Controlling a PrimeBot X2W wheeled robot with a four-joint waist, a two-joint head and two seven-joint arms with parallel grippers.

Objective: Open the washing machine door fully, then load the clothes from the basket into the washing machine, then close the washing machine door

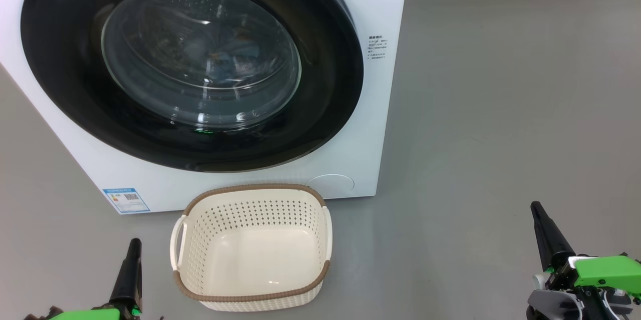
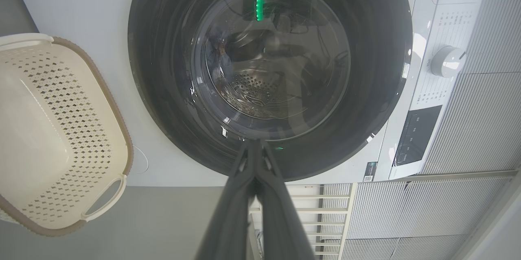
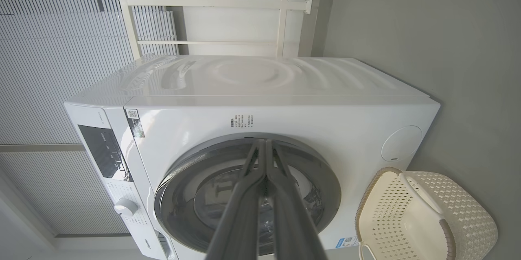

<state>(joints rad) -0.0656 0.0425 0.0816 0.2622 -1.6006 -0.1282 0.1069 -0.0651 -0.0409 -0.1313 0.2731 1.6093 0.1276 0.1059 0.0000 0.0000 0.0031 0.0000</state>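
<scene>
Showing washing machine door (image 1: 200, 54) shut, straight ahead of left gripper (image 1: 134, 245), nearer arm; right gripper (image 1: 537, 207) well off rightward; both pinched closed, empty.

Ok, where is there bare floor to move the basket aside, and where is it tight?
The widest bare floor lies right of the washing machine, stretching from the basket to the right hand. A narrower strip lies between the basket and the left hand. Tight spot: the basket's far rim sits close to the machine's front.
</scene>
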